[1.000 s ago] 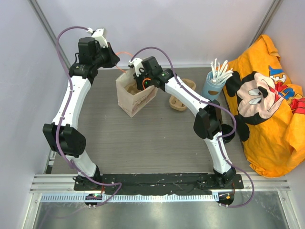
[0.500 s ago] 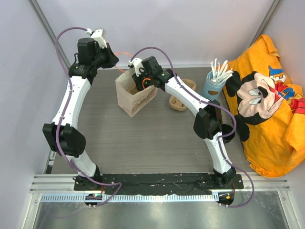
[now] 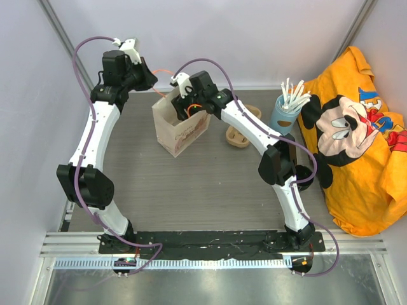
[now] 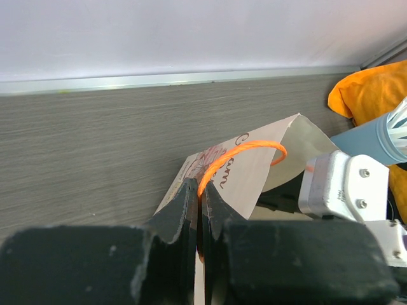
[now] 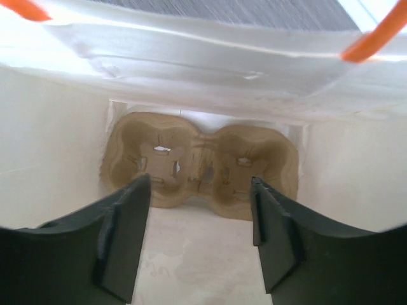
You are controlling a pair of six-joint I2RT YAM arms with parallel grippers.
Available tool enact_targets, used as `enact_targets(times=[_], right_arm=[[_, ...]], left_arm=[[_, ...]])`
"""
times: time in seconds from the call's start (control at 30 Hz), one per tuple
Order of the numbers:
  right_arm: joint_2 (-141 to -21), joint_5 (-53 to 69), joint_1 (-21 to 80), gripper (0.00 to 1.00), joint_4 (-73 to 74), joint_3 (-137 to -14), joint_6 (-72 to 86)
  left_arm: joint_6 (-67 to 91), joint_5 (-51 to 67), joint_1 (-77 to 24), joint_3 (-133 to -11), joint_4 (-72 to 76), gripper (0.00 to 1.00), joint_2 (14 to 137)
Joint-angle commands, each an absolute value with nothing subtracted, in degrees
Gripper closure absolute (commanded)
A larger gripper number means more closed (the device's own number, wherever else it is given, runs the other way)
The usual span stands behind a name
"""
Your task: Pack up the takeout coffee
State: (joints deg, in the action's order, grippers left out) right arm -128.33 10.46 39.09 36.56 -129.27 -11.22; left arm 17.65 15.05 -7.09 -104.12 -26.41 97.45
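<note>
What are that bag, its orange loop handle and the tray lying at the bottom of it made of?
Bag: looks like paper, matte pale tan, with sharp creases and print on its side.
Handle: a thin, bright orange cord bent in a loop, perhaps twisted paper or plastic; the pictures don't show which.
Tray: looks like moulded pulp cardboard, rough matte brown, with soft rounded wells.

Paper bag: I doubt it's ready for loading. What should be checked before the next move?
1. Left gripper shut on the orange handle: ok.
2. Paper bag mouth held open: ok.
3. Cardboard carrier lying on the bag's bottom, wells empty: ok.
4. Right gripper open inside the bag, holding nothing: ok.
5. Takeout coffee in sight: cannot tell.
</note>
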Motion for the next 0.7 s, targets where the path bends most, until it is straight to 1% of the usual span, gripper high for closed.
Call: enact_targets(times=[0.0,0.07,0.43,0.57,0.63,0.67], right_arm=[[-122.9,12.0,39.2,0.3,36.2,-133.7,-12.6],[-121.9,12.8,39.1,0.26,36.4,-134.5,-12.6],[-117.3,13.6,39.0,0.22,37.8,-137.7,-13.4],[-115.6,13.7,38.9,0.16,39.1,-139.0,-14.7],[-114.5,14.0,38.6,0.1,39.7,-139.4,-15.5],[-114.3,14.0,38.5,0.09,39.9,-139.3,-15.7]], left_arm=[[17.9,15.5,-6.8,-104.4,-23.8,0.94,97.3],[17.9,15.5,-6.8,-104.4,-23.8,0.94,97.3],[17.9,15.3,-6.7,-104.2,-23.9,0.94,97.2],[17.9,15.3,-6.7,-104.2,-23.8,0.94,97.2],[17.9,15.3,-6.7,-104.2,-23.7,0.94,97.2],[17.9,15.4,-6.7,-104.2,-23.7,0.94,97.2]])
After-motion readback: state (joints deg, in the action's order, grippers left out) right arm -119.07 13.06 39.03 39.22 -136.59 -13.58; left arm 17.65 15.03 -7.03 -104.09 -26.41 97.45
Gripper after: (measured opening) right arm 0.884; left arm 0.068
